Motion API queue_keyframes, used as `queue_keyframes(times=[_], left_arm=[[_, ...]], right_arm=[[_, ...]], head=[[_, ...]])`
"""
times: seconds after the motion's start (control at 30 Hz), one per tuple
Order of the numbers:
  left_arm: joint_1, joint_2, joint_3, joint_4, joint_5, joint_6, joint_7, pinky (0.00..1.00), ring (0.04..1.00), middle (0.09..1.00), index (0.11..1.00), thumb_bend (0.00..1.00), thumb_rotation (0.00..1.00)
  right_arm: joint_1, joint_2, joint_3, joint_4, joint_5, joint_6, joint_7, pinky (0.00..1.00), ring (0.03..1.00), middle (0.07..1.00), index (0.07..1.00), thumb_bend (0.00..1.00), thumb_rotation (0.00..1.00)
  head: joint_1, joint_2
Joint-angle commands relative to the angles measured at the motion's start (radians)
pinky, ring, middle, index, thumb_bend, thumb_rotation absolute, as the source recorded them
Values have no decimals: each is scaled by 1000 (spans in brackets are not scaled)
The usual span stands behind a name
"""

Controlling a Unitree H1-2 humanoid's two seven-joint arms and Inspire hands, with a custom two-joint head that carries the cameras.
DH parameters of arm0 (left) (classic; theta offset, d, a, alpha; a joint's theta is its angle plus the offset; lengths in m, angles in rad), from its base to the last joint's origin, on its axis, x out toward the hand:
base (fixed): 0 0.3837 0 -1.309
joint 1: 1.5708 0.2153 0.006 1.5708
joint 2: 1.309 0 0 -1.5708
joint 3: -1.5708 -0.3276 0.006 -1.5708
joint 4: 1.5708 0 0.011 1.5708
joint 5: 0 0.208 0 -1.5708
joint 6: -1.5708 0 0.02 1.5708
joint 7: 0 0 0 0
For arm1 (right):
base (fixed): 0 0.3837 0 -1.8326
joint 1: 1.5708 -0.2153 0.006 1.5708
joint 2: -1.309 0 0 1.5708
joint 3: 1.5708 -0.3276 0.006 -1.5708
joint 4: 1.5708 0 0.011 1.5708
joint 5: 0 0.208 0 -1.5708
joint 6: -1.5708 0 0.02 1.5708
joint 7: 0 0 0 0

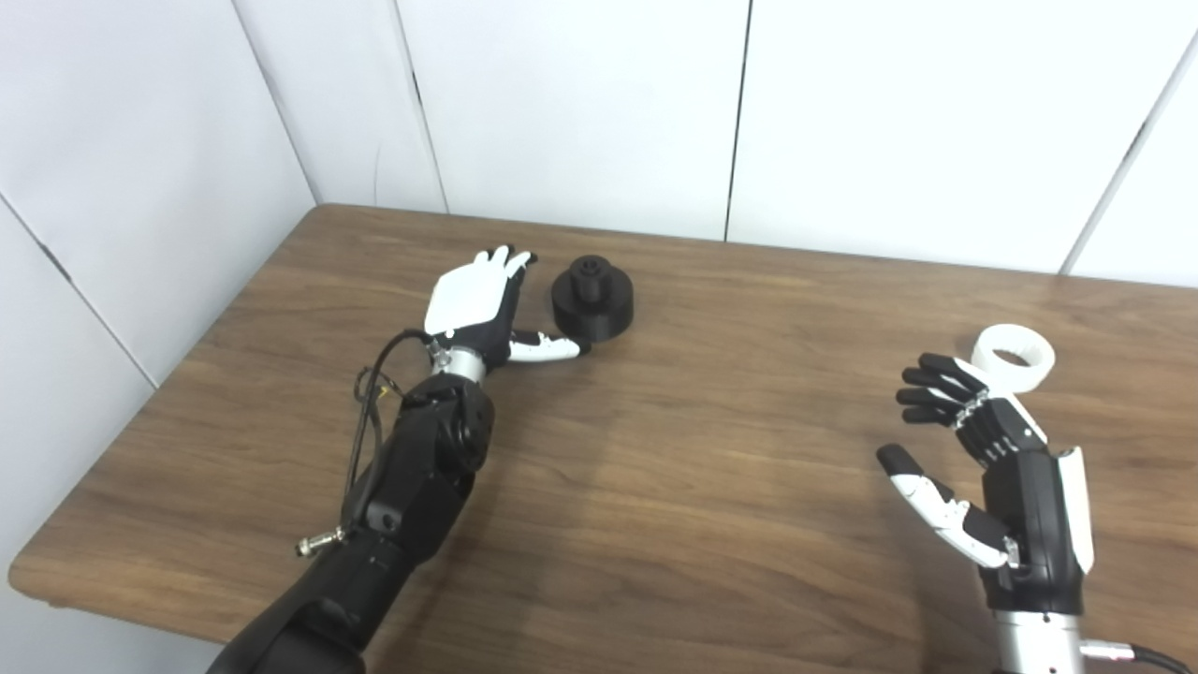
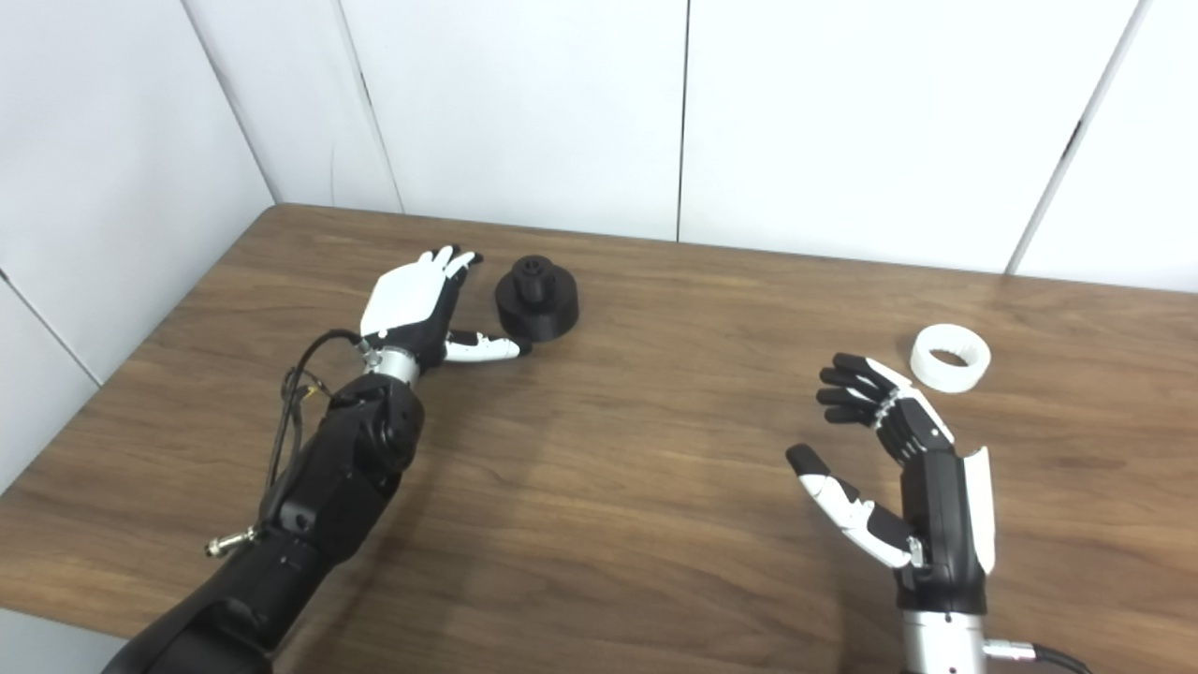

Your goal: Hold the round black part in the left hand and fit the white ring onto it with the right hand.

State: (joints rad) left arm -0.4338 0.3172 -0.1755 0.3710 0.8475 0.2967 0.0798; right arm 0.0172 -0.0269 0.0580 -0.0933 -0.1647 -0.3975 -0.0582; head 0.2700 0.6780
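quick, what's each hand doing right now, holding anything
Left hand: open, holding nothing, beside the round black part on the table.
Right hand: partly closed, holding nothing, short of the white ring.

Black part [image 1: 592, 300] left on table [image 1: 655, 487], ring [image 1: 1013, 356] right.

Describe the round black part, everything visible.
The round black part is a matte, plastic-looking piece: a wide, low disc with a narrower round boss rising from its centre, and a recess in the boss top. It stands flat and upright on the wooden table, toward the far left. The left robot hand is open beside it on its left, thumb tip at or near the base; contact cannot be confirmed. Nothing sits on it.
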Motion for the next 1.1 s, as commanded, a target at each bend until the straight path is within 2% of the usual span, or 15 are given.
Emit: queue_keyframes(times=[0.0, 0.2, 0.47, 0.93, 1.07], left_arm=[[-69, 28, -6, 7, -1, -2, 28, 952, 1000, 1000, 904, 1000, 607], [-89, 28, -33, 55, -5, -8, 28, 945, 1000, 1000, 900, 1000, 610], [-103, 14, -53, 108, -35, -34, 62, 932, 1000, 1000, 888, 1000, 607], [-132, -1, -88, 150, -63, -26, 77, 924, 1000, 1000, 895, 1000, 616], [-142, -5, -96, 167, -70, -33, 91, 927, 1000, 1000, 894, 1000, 620]], right_arm=[[41, -29, -18, 67, -2, -17, 1, 603, 664, 710, 744, 612, 270], [41, -25, -19, 62, 4, -14, 1, 602, 664, 711, 742, 620, 263], [46, -20, -21, 49, 5, 2, -1, 595, 659, 710, 741, 630, 272], [59, -13, -21, 30, -3, 12, -4, 591, 659, 712, 742, 625, 275], [63, -14, -24, 17, -33, 26, -13, 583, 655, 710, 744, 620, 307]], head=[[-1, 2], [-11, 4], [-12, 6], [-28, 12], [-30, 13]])
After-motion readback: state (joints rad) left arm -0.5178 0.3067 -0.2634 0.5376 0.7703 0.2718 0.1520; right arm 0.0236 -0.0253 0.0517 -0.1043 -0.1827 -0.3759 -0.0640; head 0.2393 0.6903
